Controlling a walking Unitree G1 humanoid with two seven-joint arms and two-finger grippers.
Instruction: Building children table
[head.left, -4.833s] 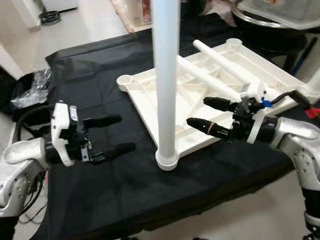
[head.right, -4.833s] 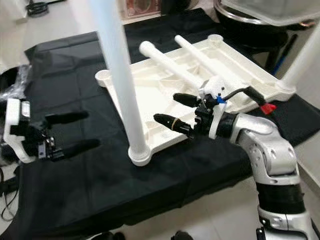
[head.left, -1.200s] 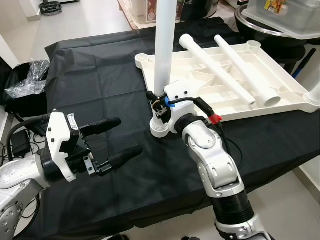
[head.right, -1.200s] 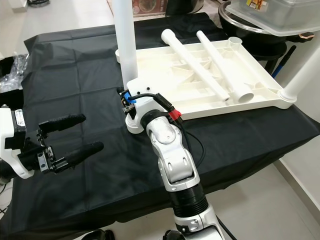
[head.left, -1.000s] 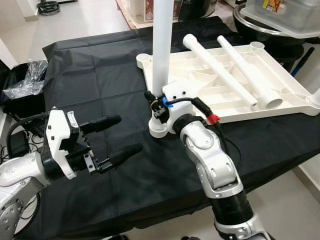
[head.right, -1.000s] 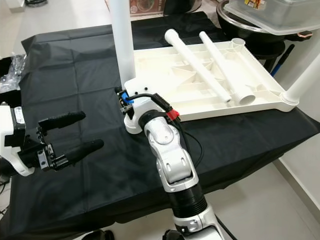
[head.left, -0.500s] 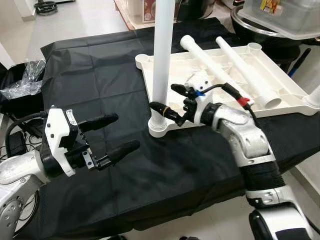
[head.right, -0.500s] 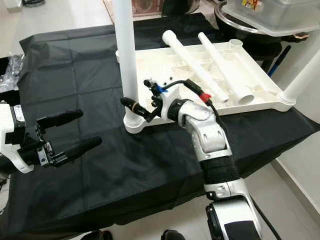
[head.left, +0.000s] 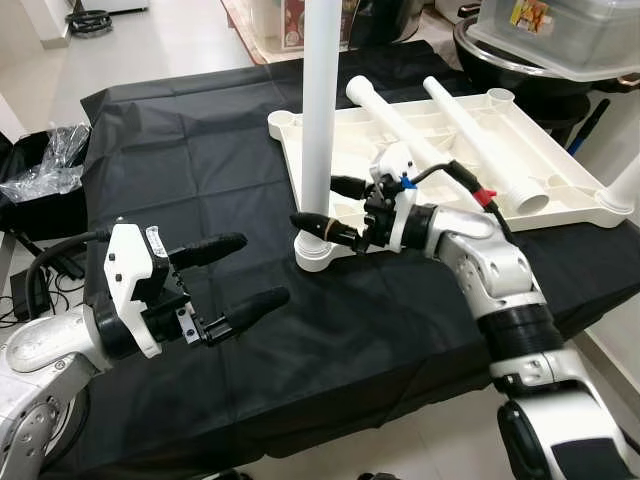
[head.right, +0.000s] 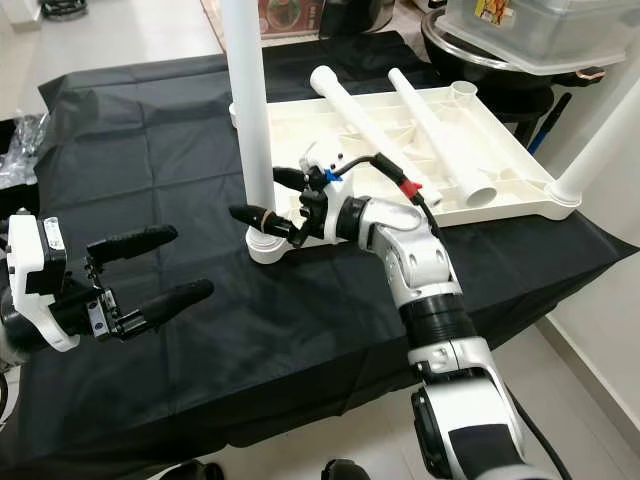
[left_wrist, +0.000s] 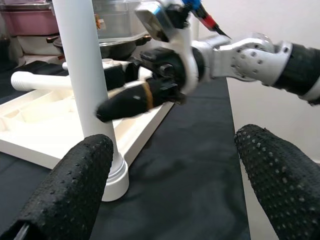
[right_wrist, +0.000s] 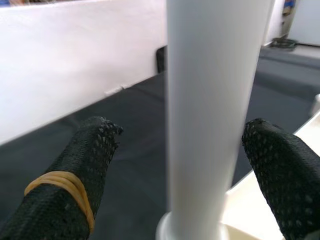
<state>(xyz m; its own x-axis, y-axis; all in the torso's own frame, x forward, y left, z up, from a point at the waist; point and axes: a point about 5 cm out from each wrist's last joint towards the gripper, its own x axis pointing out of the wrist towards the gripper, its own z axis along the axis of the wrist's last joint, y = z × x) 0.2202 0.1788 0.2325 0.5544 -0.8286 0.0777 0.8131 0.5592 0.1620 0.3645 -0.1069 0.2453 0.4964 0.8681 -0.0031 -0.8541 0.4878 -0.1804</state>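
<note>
The upright leg (head.left: 320, 120) is straddled low down by the spread, empty right gripper (head.left: 322, 205). The left gripper (head.left: 238, 272) is held wide open, empty. The leg looks stiff, light and smooth (likely slippery), best gripped near its base.

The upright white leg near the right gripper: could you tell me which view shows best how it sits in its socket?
The left eye view: upright leg stands in the tabletop's corner socket. Right wrist view shows its shaft between open fingers.

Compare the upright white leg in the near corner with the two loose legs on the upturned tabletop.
The upright leg stands vertical, seated in the tabletop's corner socket, with the open right gripper straddling it. The loose legs lie flat side by side across the ribbed underside, unmounted, no gripper on them. All are plain white tubes.
</note>
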